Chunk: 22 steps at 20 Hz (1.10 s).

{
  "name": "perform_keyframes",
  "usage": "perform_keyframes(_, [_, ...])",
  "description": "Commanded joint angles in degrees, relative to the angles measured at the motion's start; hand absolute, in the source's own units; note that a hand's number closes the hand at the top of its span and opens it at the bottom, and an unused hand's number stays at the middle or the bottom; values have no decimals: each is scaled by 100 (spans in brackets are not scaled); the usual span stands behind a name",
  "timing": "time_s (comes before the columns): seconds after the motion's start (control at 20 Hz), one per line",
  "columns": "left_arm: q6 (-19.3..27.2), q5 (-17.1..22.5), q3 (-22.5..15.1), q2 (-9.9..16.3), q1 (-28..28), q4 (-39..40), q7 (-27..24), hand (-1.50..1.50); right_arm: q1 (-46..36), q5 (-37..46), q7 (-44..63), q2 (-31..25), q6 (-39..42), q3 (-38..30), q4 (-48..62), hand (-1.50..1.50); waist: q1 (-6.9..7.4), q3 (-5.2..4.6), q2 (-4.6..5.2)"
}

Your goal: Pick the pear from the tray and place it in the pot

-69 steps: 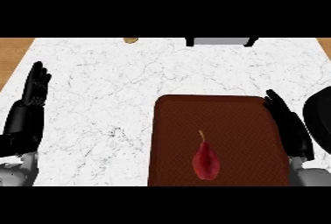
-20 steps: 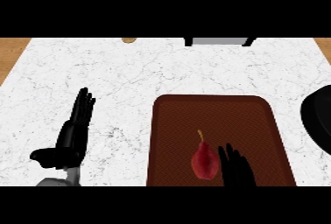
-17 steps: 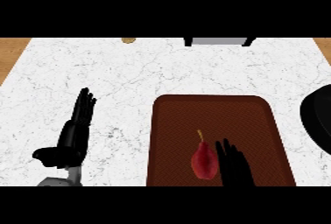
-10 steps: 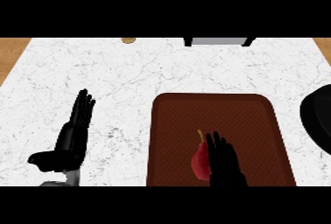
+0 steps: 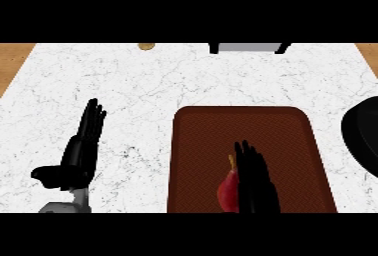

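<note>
Pear (image 5: 227, 192) is named as the thing to be moved, and one red pear is seen, lying in the near part of the tray (image 5: 207, 150), its thin stem pointing toward the tray's far end. Taken from left to right with the tray as landmark: well to the left of the tray, on the white counter (image 5: 148, 90), the left hand (image 5: 77, 155) is held with fingers straight and close together and the thumb out to the side; nothing is held by it. On the tray itself, the right hand (image 5: 255, 180) is laid over the right side of the pear, its fingers straight and pointing toward the tray's far end; the pear is partly hidden by it and is not yet enclosed. Whether the fingers touch the fruit cannot be told. To the right of the tray, at the view's edge and apart from the tray's rim, part of a black pot (image 5: 362, 135) is seen. Beyond the tray's far end, a small brownish thing (image 5: 146, 46) and a grey and black object (image 5: 247, 47) are seen at the counter's far edge.

The pear is judged to be light, stiff enough to be gripped, smooth-skinned and likely to roll or slip on its rounded side. The wide lower body is judged the best place for it to be taken, with fingers on one side and thumb on the other; the stem should be left alone.

One pear, one tray, one pot and two hands are counted.
</note>
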Motion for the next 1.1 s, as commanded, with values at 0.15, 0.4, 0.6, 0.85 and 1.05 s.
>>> perform_keyframes(0.15, [37, -139, -65, -223, 186, -52, -146, 0, -149, 548, -353, -277, -735, -29, 277, 150, 9, 18, 17])
perform_keyframes(0.4, [-48, -228, -48, -232, 194, 21, -142, 0, 50, 845, -461, -268, -1364, 137, 574, 150, -5, 18, 20])
perform_keyframes(0.6, [-9, -265, -84, -280, 405, -584, 221, 0, -39, 831, -480, -317, -1009, 86, 219, 150, 8, 18, 16])
perform_keyframes(0.85, [-63, -307, -139, -304, 0, -110, 88, 0, -2170, -688, -117, -170, 1565, -1777, 1276, 150, 171, 11, 118])
perform_keyframes(1.05, [-157, -245, -12, -221, -106, -22, 120, 0, -3562, -787, -10, -339, 2137, -2482, 2269, 150, 128, 16, 67])
